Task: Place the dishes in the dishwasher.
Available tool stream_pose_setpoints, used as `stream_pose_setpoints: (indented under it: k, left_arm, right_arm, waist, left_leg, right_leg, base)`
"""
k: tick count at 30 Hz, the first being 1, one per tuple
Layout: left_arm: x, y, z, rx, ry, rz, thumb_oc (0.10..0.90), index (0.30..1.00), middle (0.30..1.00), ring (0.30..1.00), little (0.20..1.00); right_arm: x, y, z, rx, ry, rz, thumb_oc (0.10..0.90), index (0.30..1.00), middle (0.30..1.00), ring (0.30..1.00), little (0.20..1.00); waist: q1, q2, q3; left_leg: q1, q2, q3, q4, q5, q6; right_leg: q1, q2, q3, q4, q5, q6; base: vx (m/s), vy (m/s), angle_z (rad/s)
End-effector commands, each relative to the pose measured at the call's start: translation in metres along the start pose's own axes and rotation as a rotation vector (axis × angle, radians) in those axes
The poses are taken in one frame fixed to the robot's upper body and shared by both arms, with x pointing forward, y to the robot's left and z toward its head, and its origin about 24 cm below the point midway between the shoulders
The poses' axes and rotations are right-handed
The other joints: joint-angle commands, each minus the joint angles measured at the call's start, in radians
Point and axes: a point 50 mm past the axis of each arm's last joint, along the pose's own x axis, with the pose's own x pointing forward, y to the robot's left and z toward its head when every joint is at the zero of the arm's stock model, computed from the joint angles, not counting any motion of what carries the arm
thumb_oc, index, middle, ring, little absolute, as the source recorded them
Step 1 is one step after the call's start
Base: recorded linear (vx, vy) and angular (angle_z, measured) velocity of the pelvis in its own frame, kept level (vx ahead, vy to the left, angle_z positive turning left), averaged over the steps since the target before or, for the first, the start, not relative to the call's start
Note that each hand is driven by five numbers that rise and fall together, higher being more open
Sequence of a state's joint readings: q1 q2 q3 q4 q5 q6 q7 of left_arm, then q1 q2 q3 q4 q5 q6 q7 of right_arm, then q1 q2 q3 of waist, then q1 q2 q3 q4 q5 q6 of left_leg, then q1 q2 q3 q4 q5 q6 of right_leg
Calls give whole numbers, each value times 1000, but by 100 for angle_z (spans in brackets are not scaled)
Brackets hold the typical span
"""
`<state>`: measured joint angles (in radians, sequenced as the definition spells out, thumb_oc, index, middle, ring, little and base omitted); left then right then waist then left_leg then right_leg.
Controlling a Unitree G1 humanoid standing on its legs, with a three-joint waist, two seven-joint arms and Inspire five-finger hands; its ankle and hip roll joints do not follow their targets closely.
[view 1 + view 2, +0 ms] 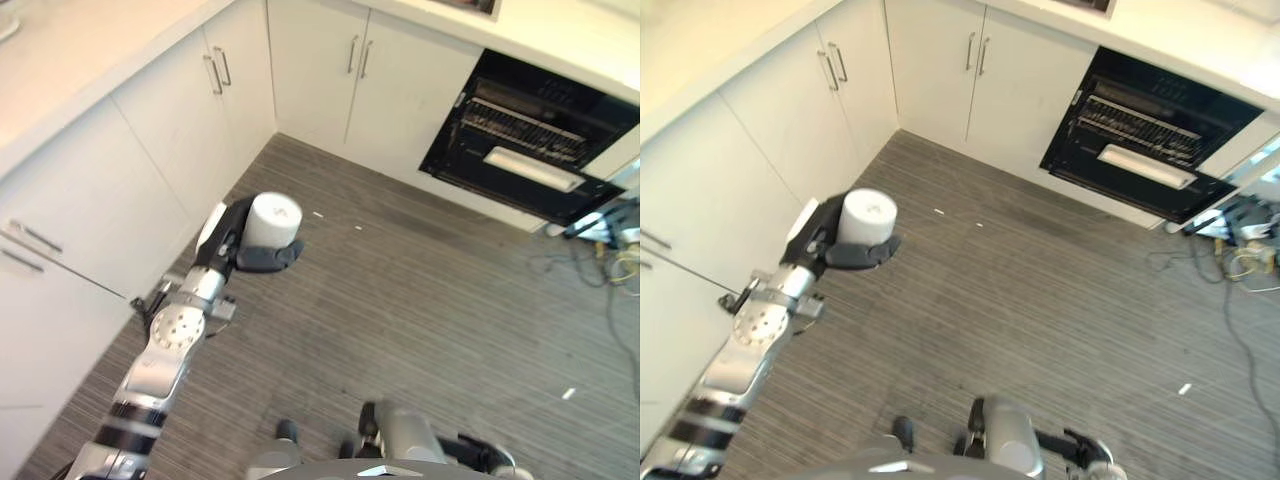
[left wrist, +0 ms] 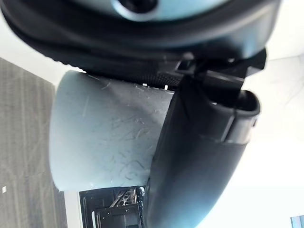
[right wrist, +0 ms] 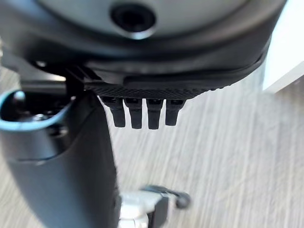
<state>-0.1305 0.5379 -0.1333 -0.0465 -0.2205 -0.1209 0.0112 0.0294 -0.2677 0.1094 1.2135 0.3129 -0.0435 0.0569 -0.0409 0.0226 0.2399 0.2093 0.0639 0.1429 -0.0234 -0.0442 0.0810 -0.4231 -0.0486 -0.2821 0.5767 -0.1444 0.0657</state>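
My left hand (image 1: 262,257) is shut on a white cup (image 1: 273,220), held above the striped grey floor near the left cabinets. In the left wrist view the thumb (image 2: 199,156) curls across the scratched side of the cup (image 2: 104,137). The dishwasher (image 1: 530,140) stands open in the cabinet row at the far right, dark inside, with a wire rack (image 1: 525,128) and a white bar below it. It is well away from the cup. My right hand (image 3: 142,111) hangs over the floor with its fingers straight and nothing in it.
White cabinets (image 1: 120,190) with metal handles run along the left and the back under a pale countertop (image 1: 70,50). Loose cables and small items (image 1: 610,250) lie on the floor by the dishwasher's right side. Wide open floor (image 1: 420,300) lies between.
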Motion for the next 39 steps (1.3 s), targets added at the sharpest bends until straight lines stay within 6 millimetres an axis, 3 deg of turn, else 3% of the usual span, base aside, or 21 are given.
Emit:
stream_pose_setpoints:
  k: [1,2,3,6,9,10,11,12,16,17,18,20,21,22,23,28,32,34,36,37,39]
  left_arm:
    - [-11,2,36,56,-200,-35,400,300,300,300,300]
    - [-10,2,34,53,-194,-35,400,300,300,300,300]
    - [-9,1,32,53,-184,-33,400,300,300,300,300]
    - [-10,-2,31,50,-180,-45,400,300,300,300,300]
    - [-11,-3,27,19,-168,-29,400,300,300,300,300]
    - [-11,-3,27,19,-168,-29,400,300,300,300,300]
    - [-13,-1,23,-2,-155,1,400,300,300,300,300]
    - [-12,-1,23,-10,-157,3,400,300,300,300,300]
    - [-13,-3,21,-25,-151,1,400,300,300,300,300]
    - [-14,-2,20,-24,-145,5,400,300,300,300,300]
    - [-16,-2,20,-20,-144,10,400,300,300,300,300]
    - [-17,-1,20,-17,-145,15,400,300,300,300,300]
    - [-18,0,20,-13,-141,23,400,300,300,300,300]
    - [-21,0,19,-4,-137,22,400,300,300,300,300]
    - [-22,1,19,1,-134,21,400,300,300,300,300]
    - [-26,-1,18,8,-128,7,400,300,300,300,300]
    - [-23,-2,20,12,-138,2,400,300,300,300,300]
    - [-19,-5,23,13,-154,-13,400,300,300,300,300]
    - [-15,-10,28,20,-176,-37,400,300,300,300,300]
    - [-15,-10,28,21,-178,-37,400,300,300,300,300]
    - [-11,-14,30,16,-188,-60,400,300,300,300,300]
  right_arm:
    - [4,24,-4,-31,51,56,800,900,900,900,900]
    - [3,24,-5,-26,56,57,800,900,900,900,900]
    - [3,25,-5,-30,59,66,800,900,900,900,900]
    - [2,23,-10,-23,77,58,800,900,900,900,900]
    - [0,17,-20,-23,112,38,800,900,900,900,900]
    - [0,17,-20,-23,112,38,800,900,900,900,900]
    - [1,13,-18,-25,109,25,800,900,900,900,900]
    - [1,12,-15,-22,101,19,800,900,900,900,900]
    - [2,10,-10,-14,83,10,800,900,900,900,900]
    - [3,10,-4,-26,63,13,800,900,900,900,900]
    - [4,12,3,-42,41,19,800,900,900,900,900]
    - [5,13,6,-54,32,22,800,900,900,900,900]
    - [5,15,9,-61,27,25,800,900,900,900,900]
    - [5,16,9,-67,25,27,800,900,900,900,900]
    - [5,18,8,-67,27,31,800,900,900,900,900]
    - [4,18,3,-36,32,36,800,900,900,900,900]
    - [5,25,11,4,-10,61,800,900,900,900,900]
    - [6,27,21,15,-47,65,800,900,900,900,900]
    - [6,31,33,14,-95,81,800,900,900,900,900]
    - [6,31,34,15,-96,81,800,900,900,900,900]
    - [6,36,38,0,-116,100,800,900,900,900,900]
  waist:
    - [31,-86,-83]
    - [24,-84,-85]
    - [18,-83,-90]
    - [17,-74,-125]
    - [9,-77,-142]
    - [9,-77,-142]
    - [16,-86,-132]
    - [16,-93,-132]
    - [27,-89,-130]
    - [40,-93,-130]
    - [56,-97,-125]
    - [65,-98,-124]
    - [77,-91,-120]
    - [97,-76,-117]
    - [97,-69,-117]
    - [70,-55,-149]
    - [62,-61,-158]
    - [72,-52,-153]
    - [70,-42,-131]
    - [72,-42,-132]
    - [65,-42,-126]
  left_leg:
    - [-134,-75,7,18,-5,-60]
    - [-107,-73,0,13,-23,-65]
    - [-64,-74,13,14,-51,-72]
    - [-2,-72,17,45,-112,-90]
    - [-60,-45,35,335,-12,-182]
    - [-60,-45,35,335,-12,-182]
    - [-139,-8,52,525,64,-237]
    - [-167,6,62,546,89,-240]
    - [-192,63,108,506,70,-229]
    - [-229,58,93,418,41,-199]
    - [-276,39,21,310,28,-176]
    - [-279,35,-12,229,45,-172]
    - [-284,40,-63,167,75,-178]
    - [-316,29,-159,106,124,-179]
    - [-321,25,-174,83,142,-183]
    - [-217,6,-158,23,110,-165]
    - [-176,-9,-77,39,57,-131]
    - [-163,-10,-32,55,24,-108]
    - [-143,-14,10,78,-12,-82]
    - [-148,-14,12,79,-8,-81]
    - [-125,-20,45,73,-24,-69]
  right_leg:
    - [265,-62,-2,-417,191,102]
    - [267,-68,-25,-469,211,109]
    - [242,-98,-100,-516,243,118]
    - [302,-97,-180,-551,230,108]
    - [398,-75,-216,-586,235,59]
    - [398,-75,-216,-586,235,59]
    - [448,-63,-208,-616,219,30]
    - [463,-65,-211,-629,217,24]
    - [500,-49,-200,-653,201,20]
    - [512,-51,-162,-653,185,22]
    - [521,-43,-106,-653,170,27]
    - [522,-41,-78,-651,167,29]
    - [529,-31,-42,-644,156,28]
    - [544,-9,11,-633,140,22]
    - [551,0,25,-625,130,20]
    - [554,4,100,-581,105,28]
    - [536,-23,149,-544,114,55]
    - [503,-40,126,-459,99,74]
    - [427,-81,73,-290,104,111]
    - [420,-82,75,-288,107,110]
    - [369,-131,9,-222,161,142]
  base:
    - [340,-18,63]
    - [613,-42,69]
    - [658,-50,47]
    - [491,-63,39]
    - [315,-125,30]
    - [253,-161,-6]
    - [200,-112,-27]
    - [200,-112,-27]
    - [178,12,-35]
    - [337,150,-39]
    - [328,151,-51]
    - [215,122,-113]
    - [338,174,-139]
    - [319,153,-132]
    - [288,144,-109]
    - [194,181,-85]
    - [113,178,-94]
    - [73,199,-118]
    - [46,171,-112]
    - [16,99,-100]
    - [47,43,-83]
